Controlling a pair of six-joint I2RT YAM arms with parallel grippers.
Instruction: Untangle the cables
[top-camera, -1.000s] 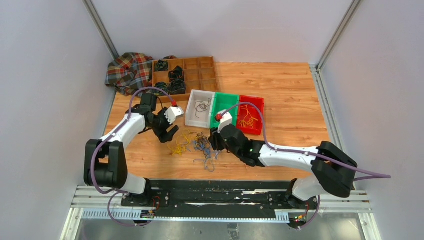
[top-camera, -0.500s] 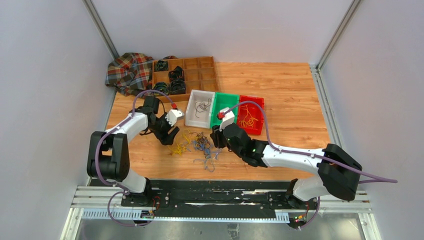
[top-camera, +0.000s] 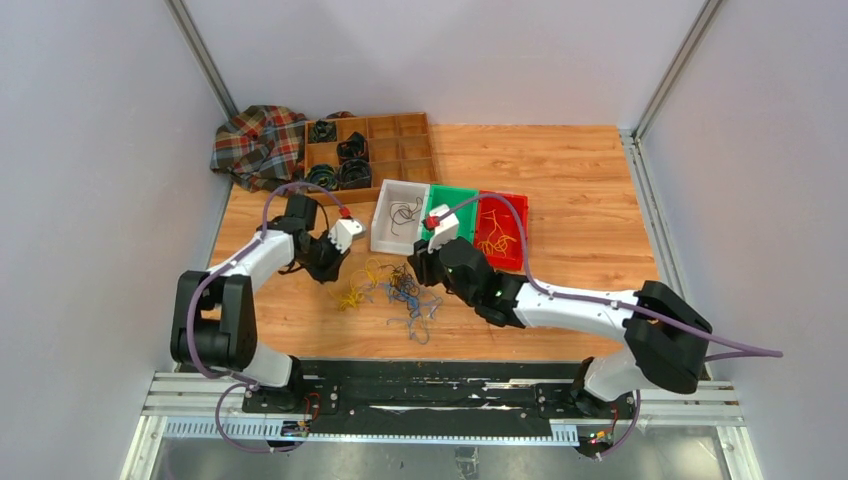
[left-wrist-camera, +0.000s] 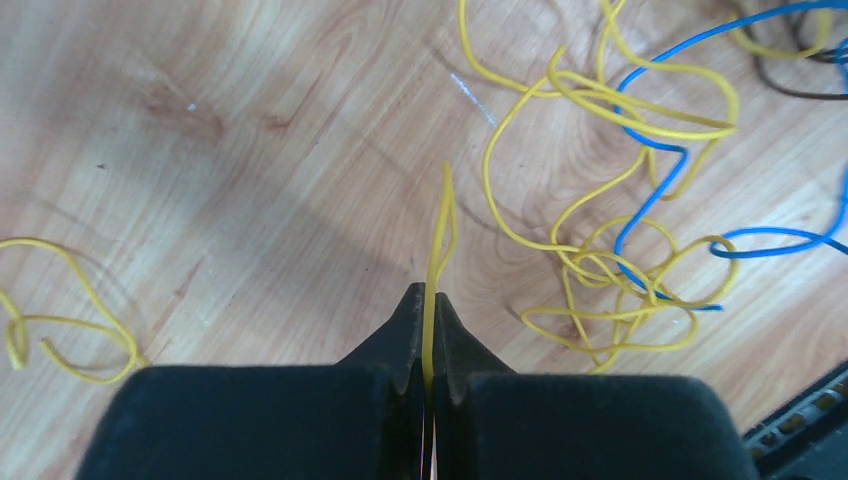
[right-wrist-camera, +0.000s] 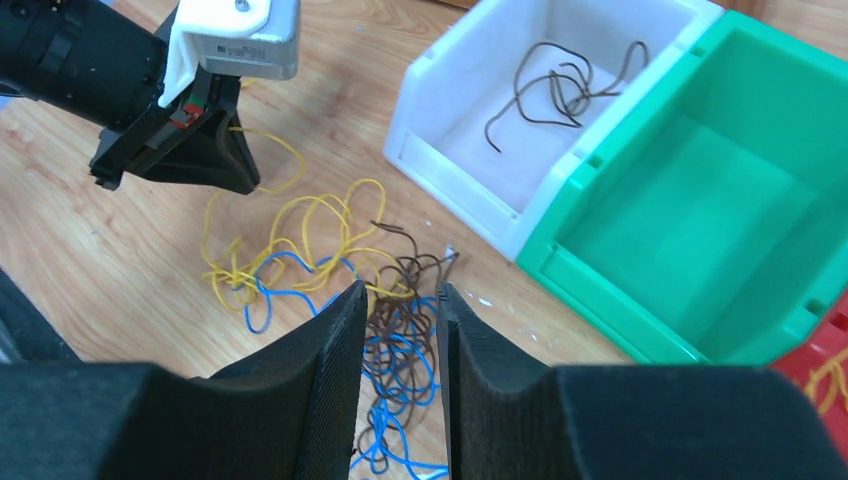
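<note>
Your top camera looks down from high behind the near edge, covering the whole table (top-camera: 580, 180). Both wrist cameras sit close, angled down onto it. All three views share the cables (top-camera: 395, 290).

arms (top-camera: 575, 303): white links, black joints | purple cables (top-camera: 745, 352) | black tool fingers (right-wrist-camera: 320, 400) | white camera mounts (right-wrist-camera: 235, 35)

Left pincer (left-wrist-camera: 428, 300) pinching yellow cable (left-wrist-camera: 438, 235), tangled cables (left-wrist-camera: 620, 200) beside
</note>
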